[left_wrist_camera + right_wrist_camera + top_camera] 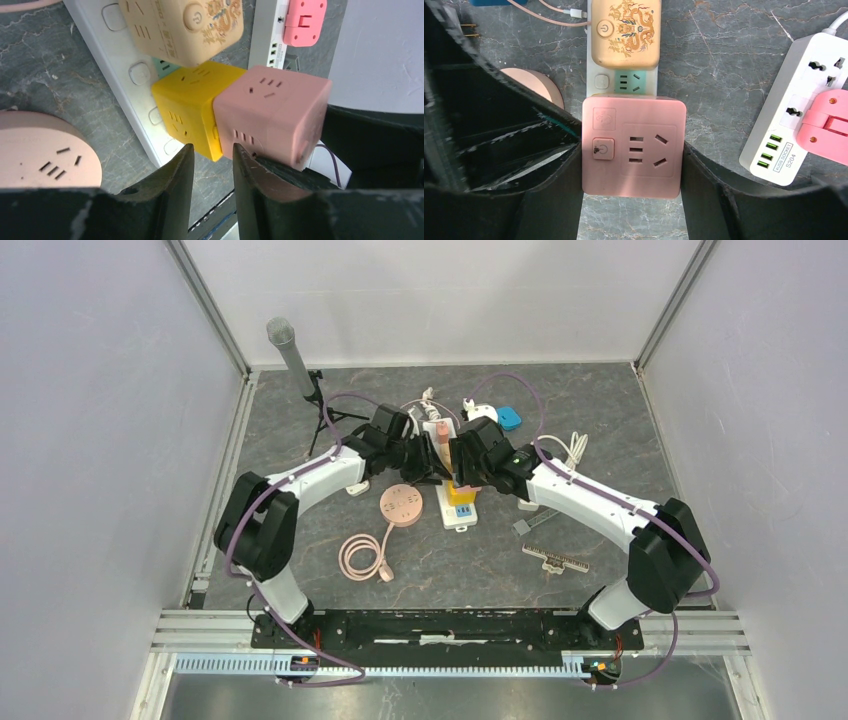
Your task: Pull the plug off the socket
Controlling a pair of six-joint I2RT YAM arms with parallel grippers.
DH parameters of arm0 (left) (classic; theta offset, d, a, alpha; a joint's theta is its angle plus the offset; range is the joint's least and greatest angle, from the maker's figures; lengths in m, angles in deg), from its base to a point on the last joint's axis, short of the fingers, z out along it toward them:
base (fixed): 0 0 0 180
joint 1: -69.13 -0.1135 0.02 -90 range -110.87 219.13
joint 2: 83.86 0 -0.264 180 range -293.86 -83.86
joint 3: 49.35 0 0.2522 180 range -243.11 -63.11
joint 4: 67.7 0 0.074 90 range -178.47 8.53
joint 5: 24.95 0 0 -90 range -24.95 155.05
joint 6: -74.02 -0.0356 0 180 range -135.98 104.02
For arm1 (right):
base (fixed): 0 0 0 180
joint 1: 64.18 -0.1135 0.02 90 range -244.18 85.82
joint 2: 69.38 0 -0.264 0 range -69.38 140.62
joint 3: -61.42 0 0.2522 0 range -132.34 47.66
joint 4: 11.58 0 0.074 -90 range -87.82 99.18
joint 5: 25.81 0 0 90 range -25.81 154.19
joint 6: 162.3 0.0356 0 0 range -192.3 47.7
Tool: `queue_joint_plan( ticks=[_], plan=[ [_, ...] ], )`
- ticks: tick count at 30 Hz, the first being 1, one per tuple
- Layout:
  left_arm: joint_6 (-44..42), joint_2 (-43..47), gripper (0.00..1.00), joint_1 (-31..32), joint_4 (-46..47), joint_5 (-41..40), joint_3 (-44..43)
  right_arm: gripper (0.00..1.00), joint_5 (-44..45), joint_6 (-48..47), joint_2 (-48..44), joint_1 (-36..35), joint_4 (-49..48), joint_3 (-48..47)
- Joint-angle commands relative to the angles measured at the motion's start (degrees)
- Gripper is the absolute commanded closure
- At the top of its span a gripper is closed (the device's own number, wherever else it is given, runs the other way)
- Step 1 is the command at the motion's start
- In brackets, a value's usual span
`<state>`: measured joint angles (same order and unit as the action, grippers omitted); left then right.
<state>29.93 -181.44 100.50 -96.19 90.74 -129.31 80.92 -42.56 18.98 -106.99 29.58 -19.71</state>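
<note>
Right claw (631, 169) clamps pink cube (634, 125); strip (784, 132) reads "S204".

The light is bright, even and diffuse, falling from above. The white walls (90, 440) of the enclosure bounce it back and look slightly washed out. On the grey tabletop (620, 430) the arms cast only faint, soft-edged shadows near its centre. The overhead view is sharp, but small objects lack detail, and the corner posts (208, 305) lean outward toward the frame edges. In both wrist views the pink cube (633, 145) is crisp, with a dull sheen and no hard glare. The dark fingers (709, 200) close to the lens sit in shade, nearly featureless and a little soft.
</note>
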Motion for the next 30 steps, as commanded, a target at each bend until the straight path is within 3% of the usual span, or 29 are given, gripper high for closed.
queue_joint_plan(
  ticks=[1,10,20,25,30],
  plan=[
    [-2.06,-2.29,0.60,0.79,4.81,0.44,0.25,1.00,-1.11,2.14,1.31,-0.51,0.38,-1.08],
    [-4.68,-4.46,0.62,1.41,3.73,-1.96,3.95,1.00,-2.98,1.44,1.77,-0.52,-0.27,-3.55],
    [-6.97,-6.00,0.72,1.41,-1.49,-6.54,5.74,1.00,-3.97,-0.37,1.08,-0.49,-2.01,-8.87],
    [-8.25,-7.24,0.75,1.41,-4.34,-7.26,4.87,1.00,-13.45,0.25,2.71,1.10,-4.70,-9.52],
    [-8.38,-8.02,0.78,1.33,-5.31,-7.68,5.04,1.00,-1.44,-4.63,4.77,-2.45,1.45,-13.02]
  ],
)
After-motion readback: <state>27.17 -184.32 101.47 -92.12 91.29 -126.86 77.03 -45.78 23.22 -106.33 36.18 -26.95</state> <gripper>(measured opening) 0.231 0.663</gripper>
